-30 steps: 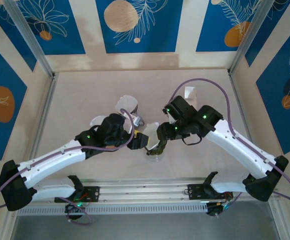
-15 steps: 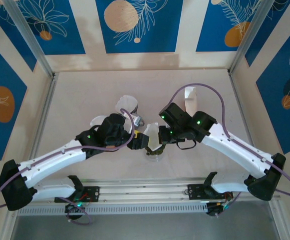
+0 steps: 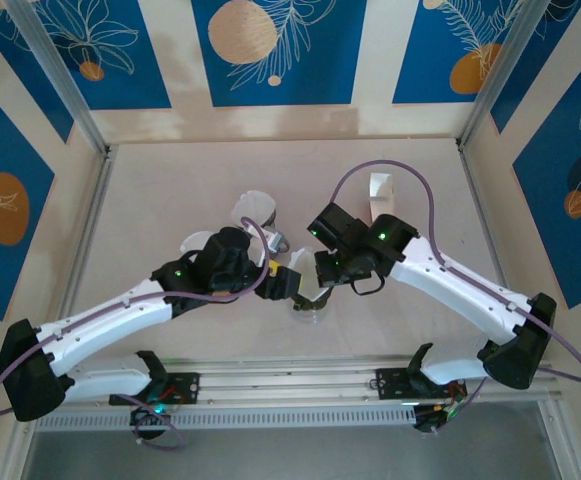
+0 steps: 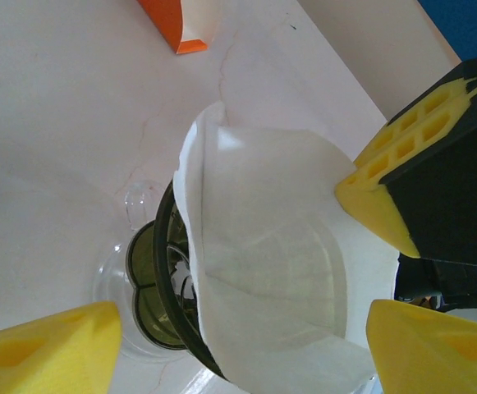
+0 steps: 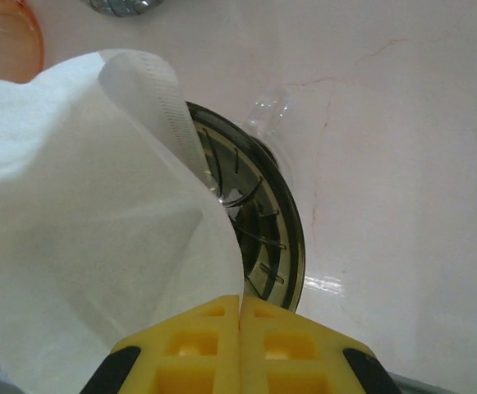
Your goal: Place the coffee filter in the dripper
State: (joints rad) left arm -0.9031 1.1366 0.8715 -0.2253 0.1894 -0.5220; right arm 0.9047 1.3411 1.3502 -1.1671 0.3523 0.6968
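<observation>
The right gripper [image 5: 240, 318] pinches the rim of the coffee filter [image 5: 82, 230], which looks limp and crushable, with the dripper [image 5: 261, 215] just beyond its fingertips. The left gripper [image 4: 238, 341] gapes wide and empty.

arms [image 3: 110, 318]: white, black joints | cables [image 3: 385, 162]: purple | fingers [image 4: 41, 349]: yellow

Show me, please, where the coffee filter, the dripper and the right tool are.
coffee filter [image 4: 271, 254], left wrist view, inner paper wall.
dripper [image 5: 292, 238], right wrist view, dark rim.
right tool [image 5: 240, 316], right wrist view, seam between its shut fingertips.
</observation>
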